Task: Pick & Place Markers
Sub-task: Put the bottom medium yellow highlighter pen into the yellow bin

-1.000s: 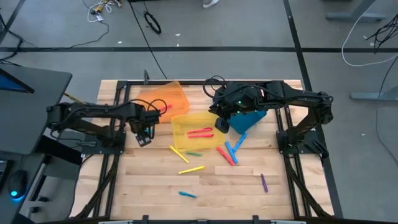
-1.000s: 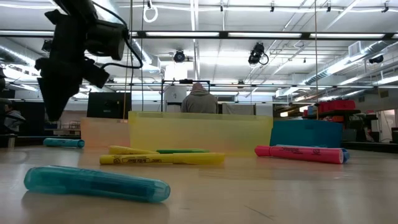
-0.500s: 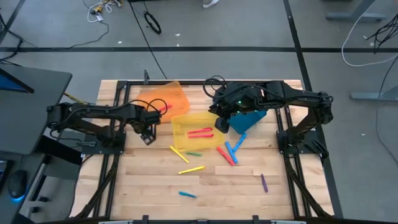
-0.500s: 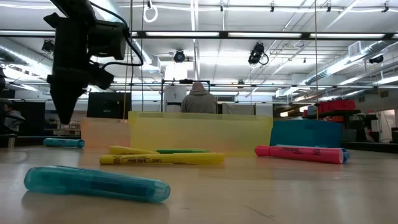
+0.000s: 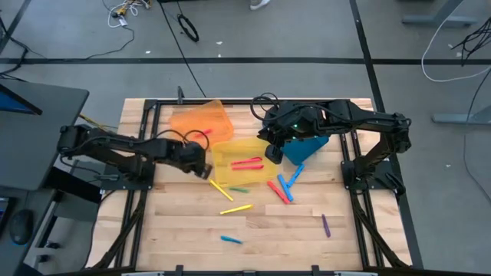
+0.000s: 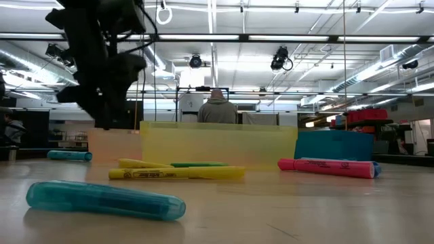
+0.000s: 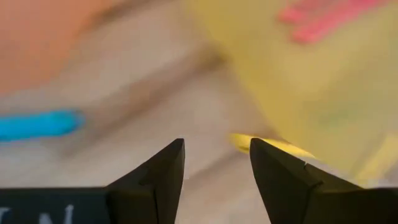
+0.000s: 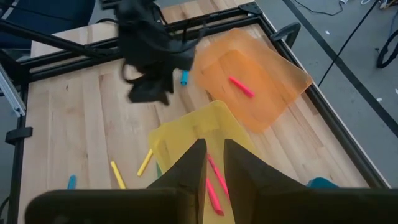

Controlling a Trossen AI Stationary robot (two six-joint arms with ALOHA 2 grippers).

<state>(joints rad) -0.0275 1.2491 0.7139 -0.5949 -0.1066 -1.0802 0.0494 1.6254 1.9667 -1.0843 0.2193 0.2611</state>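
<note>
The left gripper (image 5: pixel 201 166) is hanging with its jaws parted and empty, just left of the yellow bin (image 5: pixel 220 157) and above a yellow marker (image 7: pixel 264 144) on the table (image 5: pixel 291 230). The right gripper (image 5: pixel 274 156) is hovering over that bin's right edge, fingers nearly together, gripping nothing. Red markers (image 5: pixel 247 162) are lying in the yellow bin, one in the orange bin (image 5: pixel 196 116), others scattered nearer.

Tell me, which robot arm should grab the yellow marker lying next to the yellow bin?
Probably the left. Its open claw hangs right by that yellow marker, beside the yellow bin. The right claw sits over the bin's far side.
</note>
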